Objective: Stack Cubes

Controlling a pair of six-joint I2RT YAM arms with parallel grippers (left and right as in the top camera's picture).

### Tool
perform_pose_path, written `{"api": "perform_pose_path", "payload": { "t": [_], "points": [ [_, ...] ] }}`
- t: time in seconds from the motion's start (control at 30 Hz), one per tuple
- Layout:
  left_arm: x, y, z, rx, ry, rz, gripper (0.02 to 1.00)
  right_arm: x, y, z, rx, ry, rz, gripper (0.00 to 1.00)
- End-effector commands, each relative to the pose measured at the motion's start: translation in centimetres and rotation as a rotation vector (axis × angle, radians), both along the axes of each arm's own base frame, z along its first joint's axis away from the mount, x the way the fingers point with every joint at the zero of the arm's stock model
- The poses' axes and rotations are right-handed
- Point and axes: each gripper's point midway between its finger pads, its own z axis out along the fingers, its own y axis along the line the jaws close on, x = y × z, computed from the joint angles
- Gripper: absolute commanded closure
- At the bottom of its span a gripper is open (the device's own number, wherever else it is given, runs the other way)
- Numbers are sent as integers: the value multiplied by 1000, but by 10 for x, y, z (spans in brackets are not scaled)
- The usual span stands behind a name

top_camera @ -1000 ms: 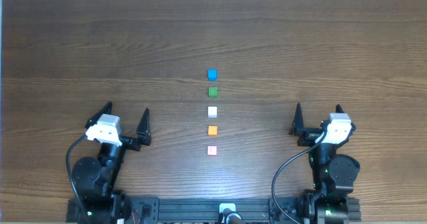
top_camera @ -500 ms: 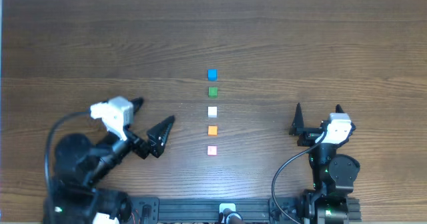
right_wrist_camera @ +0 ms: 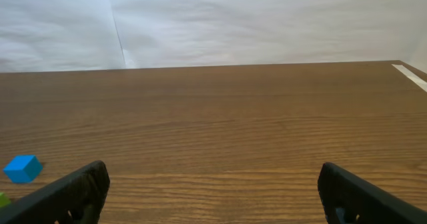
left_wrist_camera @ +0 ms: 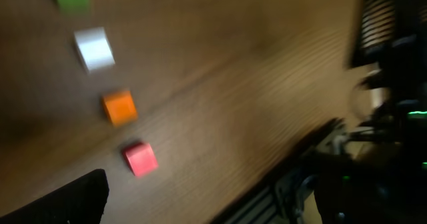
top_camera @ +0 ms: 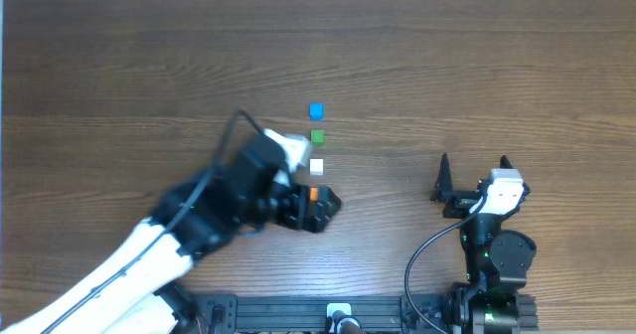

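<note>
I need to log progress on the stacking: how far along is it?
Nothing is stacked yet: the blue cube, green cube, white cube, orange cube and pink cube all lie apart in one row on the table. In hand: the left gripper hovers open by the orange and pink cubes, holding nothing. The right gripper sits open, off to the side. All stacking is left.
</note>
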Motion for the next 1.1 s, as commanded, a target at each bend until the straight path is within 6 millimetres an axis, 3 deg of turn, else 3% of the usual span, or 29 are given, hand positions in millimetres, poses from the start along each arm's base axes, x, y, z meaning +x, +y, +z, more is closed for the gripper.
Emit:
{"api": "perform_pose_path", "payload": {
  "t": [0.03,0.23,0.43,0.67,0.9,1.1],
  "points": [
    [-7,-4,-35,123,127,224,20,0,0,-1,-1,-3,0,9],
    [-20,-2,-75,260,225,288,23,0,0,-1,-1,-3,0,7],
    [-23,12,-106,391,281,361,40,0,0,-1,-1,-3,0,7],
    [-25,16,-126,459,307,364,71,0,0,-1,-1,-2,0,9],
    [-18,2,-139,454,257,348,97,0,0,-1,-1,-3,0,7],
    [-16,3,-148,492,218,336,121,0,0,-1,-1,-3,0,9]
  ]
}}
